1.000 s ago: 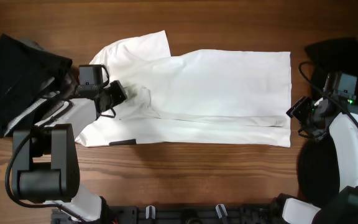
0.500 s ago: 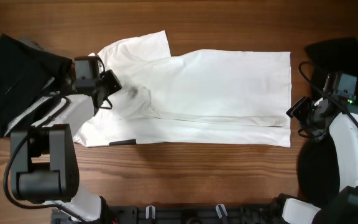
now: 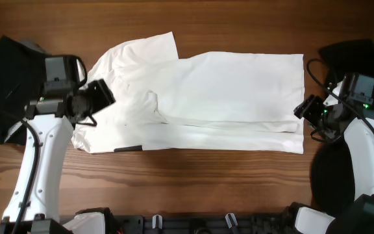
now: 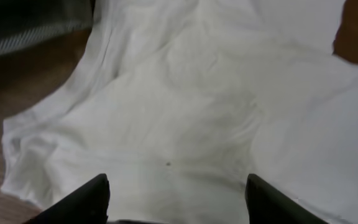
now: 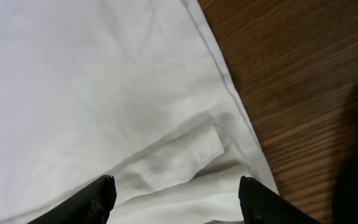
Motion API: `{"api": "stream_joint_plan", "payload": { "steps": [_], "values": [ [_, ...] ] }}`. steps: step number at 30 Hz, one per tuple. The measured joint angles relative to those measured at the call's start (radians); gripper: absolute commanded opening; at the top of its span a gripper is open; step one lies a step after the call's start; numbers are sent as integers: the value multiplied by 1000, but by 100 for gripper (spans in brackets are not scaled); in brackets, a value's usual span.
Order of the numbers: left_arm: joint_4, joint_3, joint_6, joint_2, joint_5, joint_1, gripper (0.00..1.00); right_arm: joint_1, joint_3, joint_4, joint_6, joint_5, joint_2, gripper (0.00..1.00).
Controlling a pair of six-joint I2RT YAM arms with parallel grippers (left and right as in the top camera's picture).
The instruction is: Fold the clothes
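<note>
The clothes are chiefly a white T-shirt [image 3: 226, 91], lying flat across the middle of the table, partly folded lengthwise, with a sleeve [image 3: 151, 47] sticking out at the top left. A small dark label [image 3: 128, 149] shows at its near edge. My left gripper [image 3: 108, 96] hovers open over the shirt's rumpled left end, and in the left wrist view white cloth [image 4: 179, 112] lies below the left gripper [image 4: 178, 194] with nothing between the fingers. My right gripper [image 3: 300, 112] is open over the shirt's right hem [image 5: 219, 81], the right gripper [image 5: 178, 191] holding nothing.
A black garment [image 3: 5, 78] with a grey edge lies at the far left, behind my left arm. More black cloth [image 3: 346, 52] sits at the far right and under the right arm [image 3: 362, 149]. Bare wooden table [image 3: 206, 185] runs along the front.
My left gripper has opened, let go of the bunched cloth near the shirt's left end and drawn back to the left. The cloth has settled flatter. The right gripper has edged slightly left.
</note>
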Motion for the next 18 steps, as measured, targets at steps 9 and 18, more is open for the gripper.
{"api": "stream_joint_plan", "payload": {
  "steps": [9,18],
  "values": [
    [-178,-83,-46,47,0,25,70,0,-2,-189,74,27,8,73],
    [-108,-269,-78,58,-4,172,72,0,-123,-119,138,49,158,76]
  ]
}}
